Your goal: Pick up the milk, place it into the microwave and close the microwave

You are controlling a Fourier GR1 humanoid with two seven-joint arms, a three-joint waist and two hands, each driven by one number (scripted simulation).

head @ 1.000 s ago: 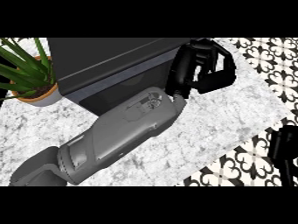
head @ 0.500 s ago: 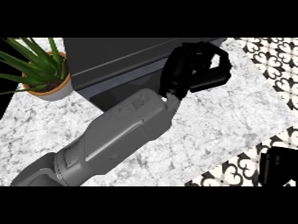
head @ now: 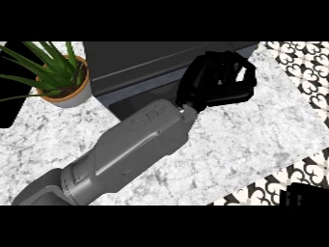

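Left robot hand (head: 220,82): black fingers curled, at the front right corner of the microwave (head: 153,65); whether they grip anything, cannot tell.
Change: against the two earlier pictures, the hand sits closer to the microwave front; likely the closing push.
Milk: not visible; possibly already inside.
Right robot hand: partly in view at the bottom right edge.
Potted plant (head: 61,79): on the marble surface (head: 267,130), left of the microwave.

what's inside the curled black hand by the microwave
Cannot tell: the left hand curls its fingers shut in front of the dark microwave, with only a light sliver between them. No milk carton shows plainly.
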